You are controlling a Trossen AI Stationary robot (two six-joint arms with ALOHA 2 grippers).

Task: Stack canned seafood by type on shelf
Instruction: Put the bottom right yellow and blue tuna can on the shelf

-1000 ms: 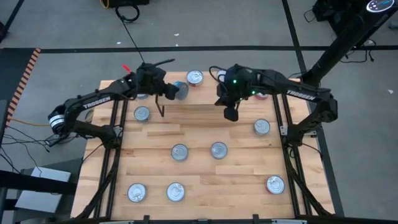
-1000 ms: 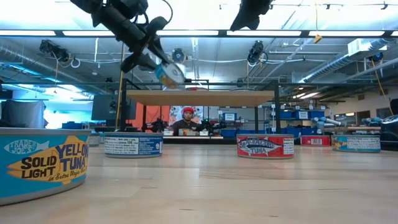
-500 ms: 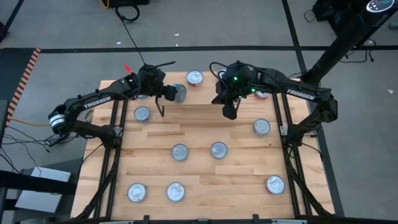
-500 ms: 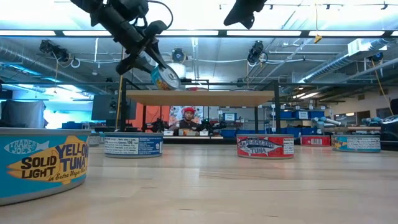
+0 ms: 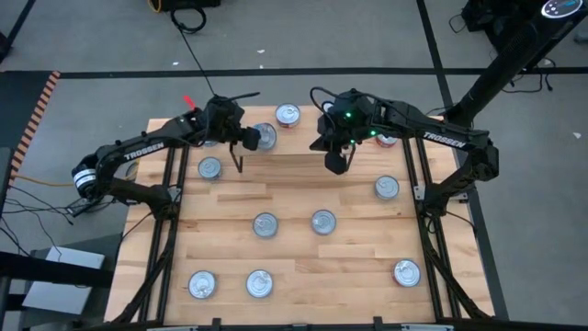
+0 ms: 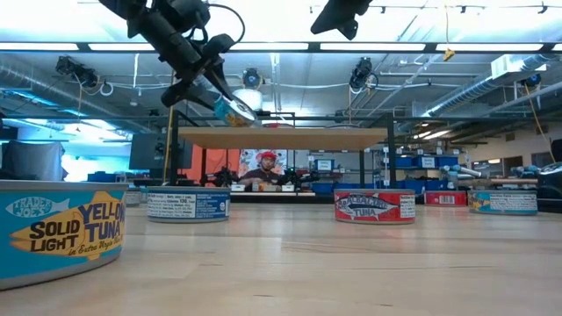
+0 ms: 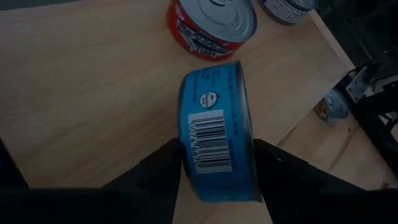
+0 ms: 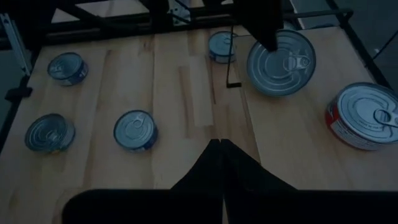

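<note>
The shelf (image 6: 290, 138) stands at the table's far edge, its wooden plank (image 5: 299, 142) on thin black legs. My left gripper (image 5: 260, 138) is shut on a blue can (image 7: 217, 143) over the plank's left half. The can's silver top (image 8: 280, 62) faces mostly upward. A red can (image 5: 288, 115) stands on the plank beyond it, also in the left wrist view (image 7: 211, 25). My right gripper (image 5: 336, 165) (image 6: 332, 19) hangs shut and holding nothing above the plank's middle, high over the shelf. My left gripper pinches the blue can by its two flat faces, one finger (image 8: 264, 28) on the silver top, the other under it. The labelled side wall (image 7: 214, 134) shows between the fingers. They slant down from the table's left. The can is tilted, close over the plank; touching it or not, I cannot tell.
Several cans stand loose on the table: one by the shelf's left leg (image 5: 209, 168), two mid-table (image 5: 265, 224) (image 5: 322, 222), one at the right (image 5: 387, 188), three along the near edge (image 5: 259, 283). Another red can (image 5: 388, 140) shows on the plank under my right arm.
My left gripper has sunk a little. The blue can has sunk a little toward the plank and turned its silver top more upward. My right gripper has tipped slightly and shifted a little toward the far edge, still shut.
</note>
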